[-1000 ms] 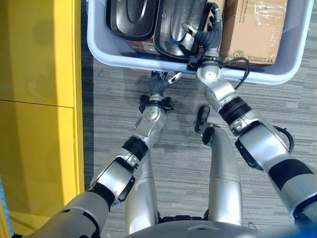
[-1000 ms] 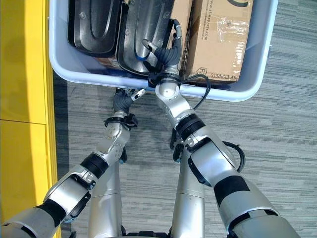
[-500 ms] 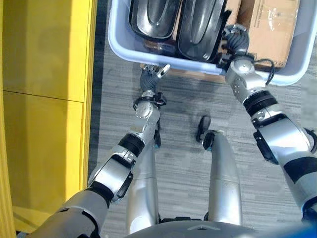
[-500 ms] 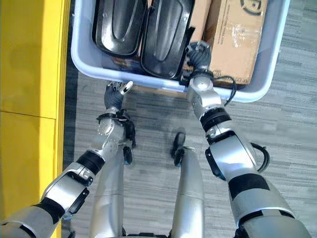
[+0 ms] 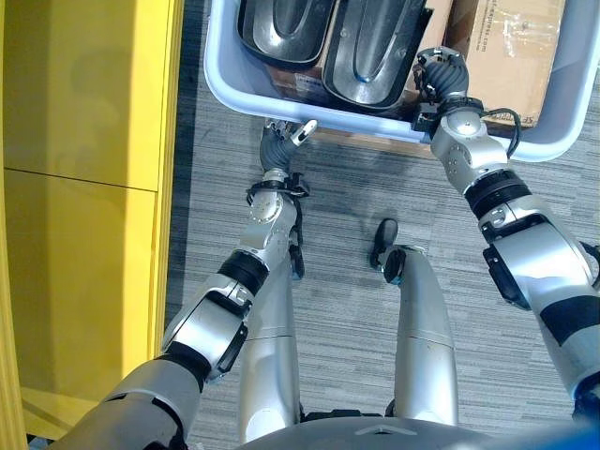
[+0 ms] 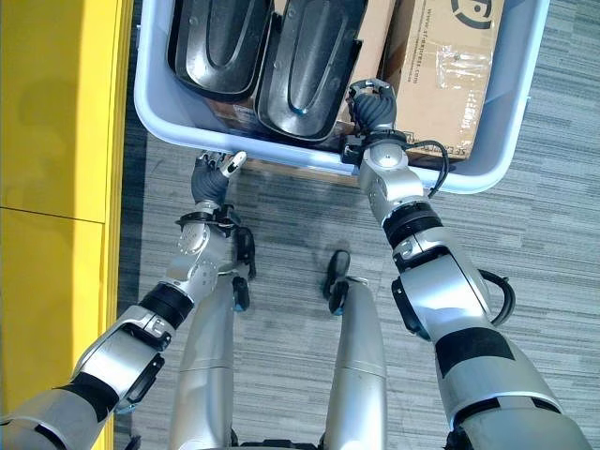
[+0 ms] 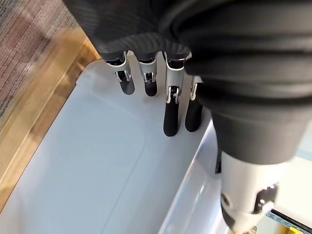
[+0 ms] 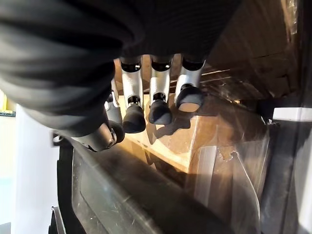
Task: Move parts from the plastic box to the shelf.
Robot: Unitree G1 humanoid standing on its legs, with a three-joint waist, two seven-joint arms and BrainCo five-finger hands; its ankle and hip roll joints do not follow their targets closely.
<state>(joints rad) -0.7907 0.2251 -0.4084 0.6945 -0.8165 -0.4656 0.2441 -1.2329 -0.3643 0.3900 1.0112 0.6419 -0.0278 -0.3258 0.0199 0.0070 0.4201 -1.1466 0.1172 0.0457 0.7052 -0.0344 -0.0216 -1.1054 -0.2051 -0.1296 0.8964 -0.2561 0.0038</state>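
Right hand (image 6: pixel 373 105), fingers curled empty, sits inside the plastic box (image 6: pixel 487 159) rim beside black parts (image 6: pixel 305 66).

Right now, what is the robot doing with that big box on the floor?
The robot bends over a pale plastic box holding two black parts and cardboard boxes. Its right hand reaches inside beside one black part, fingers curled but gripping nothing. Its left hand rests outside against the box's near wall, fingers straight. No part has been lifted out yet.
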